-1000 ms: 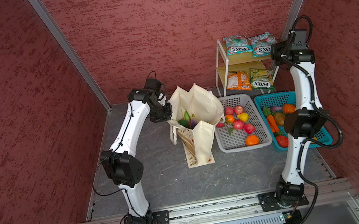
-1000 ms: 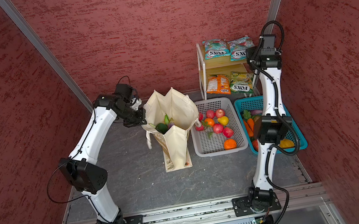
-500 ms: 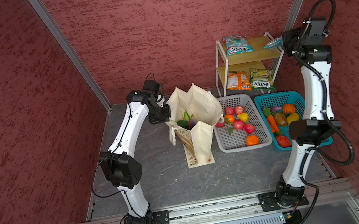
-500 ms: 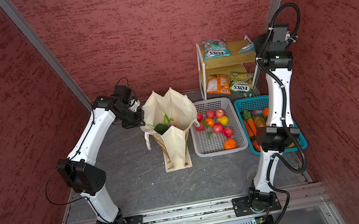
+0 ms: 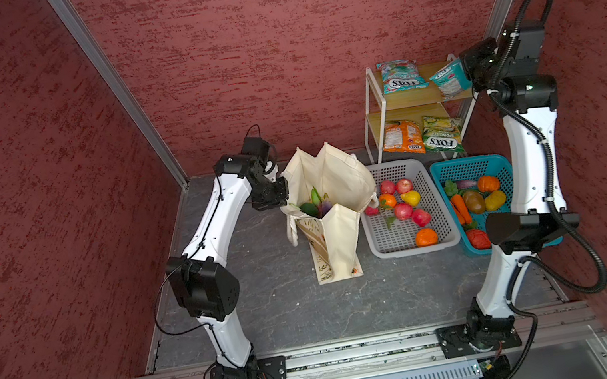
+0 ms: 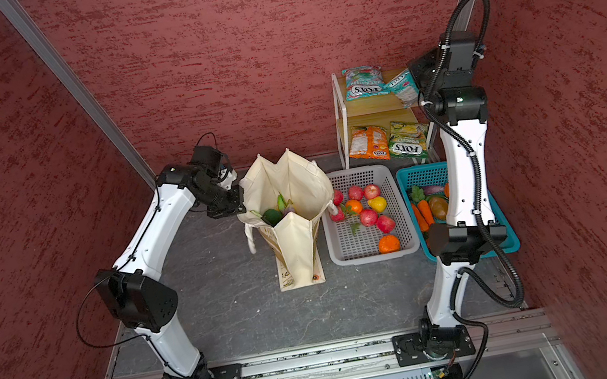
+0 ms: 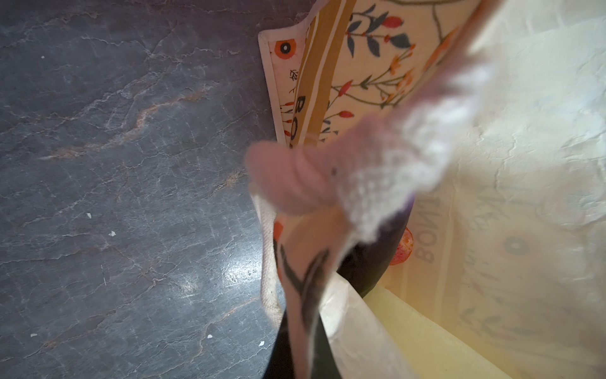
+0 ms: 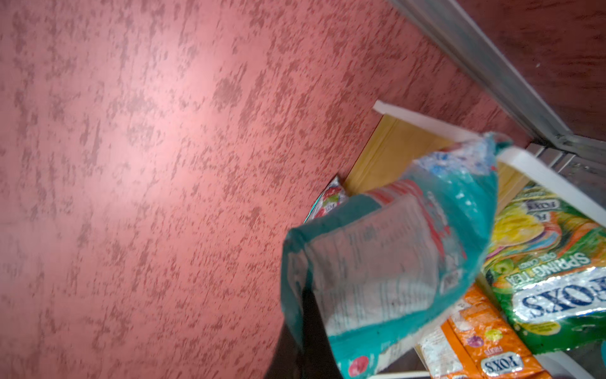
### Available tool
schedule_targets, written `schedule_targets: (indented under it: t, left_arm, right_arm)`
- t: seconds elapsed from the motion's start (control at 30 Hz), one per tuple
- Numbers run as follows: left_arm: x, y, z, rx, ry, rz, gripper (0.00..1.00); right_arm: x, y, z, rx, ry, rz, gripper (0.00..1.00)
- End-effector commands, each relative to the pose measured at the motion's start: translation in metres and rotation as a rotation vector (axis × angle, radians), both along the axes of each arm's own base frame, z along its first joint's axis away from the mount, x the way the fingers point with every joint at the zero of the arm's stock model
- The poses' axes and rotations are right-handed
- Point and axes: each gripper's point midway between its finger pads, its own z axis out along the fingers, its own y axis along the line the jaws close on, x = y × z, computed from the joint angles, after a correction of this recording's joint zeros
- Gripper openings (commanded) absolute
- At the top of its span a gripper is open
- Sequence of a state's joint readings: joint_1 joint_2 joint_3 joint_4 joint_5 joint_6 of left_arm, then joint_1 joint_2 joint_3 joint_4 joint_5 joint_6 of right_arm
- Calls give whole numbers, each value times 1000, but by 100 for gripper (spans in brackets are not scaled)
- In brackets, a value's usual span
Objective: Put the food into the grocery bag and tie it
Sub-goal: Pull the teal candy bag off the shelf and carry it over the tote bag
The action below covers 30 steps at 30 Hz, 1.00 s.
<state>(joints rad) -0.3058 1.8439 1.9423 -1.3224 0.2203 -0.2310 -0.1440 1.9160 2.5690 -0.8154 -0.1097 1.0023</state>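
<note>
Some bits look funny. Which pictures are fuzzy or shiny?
Left wrist view: the cream floral canvas bag blurs up close, and glare shines on the dark grey stone-look floor. Right wrist view: the teal-and-red FOX'S packet is smeared; a pale bright patch washes the red textured wall. Both top views: sharp.

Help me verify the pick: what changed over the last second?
The right pincer, shut on one teal packet, lifted it off the top shelf. The left pincer stayed clamped on the grocery bag; the other teal packet stayed put.
</note>
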Motion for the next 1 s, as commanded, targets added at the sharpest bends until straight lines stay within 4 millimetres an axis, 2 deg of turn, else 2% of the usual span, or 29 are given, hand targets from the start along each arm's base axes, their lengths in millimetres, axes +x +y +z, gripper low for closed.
schedule_targets:
  t: [0.0,0.27,0.57,0.77,0.97]
  left_arm:
    - [-1,-2,5,-27,-14,0,1]
    - [-1,6,4,-18,-1,12,1]
    - [-2,8,3,-8,8,21,1]
    - [-2,10,2,-2,11,26,1]
    - [2,8,3,-4,13,28,1]
  right_arm:
    - [-33,31,47,-85,-119,68,0]
    - [-64,90,48,-210,-134,175,0]
    - [-88,141,15,-242,-107,310,0]
    - [-97,180,-4,-249,-87,424,0]
    - [-103,220,-14,-293,-96,543,0]
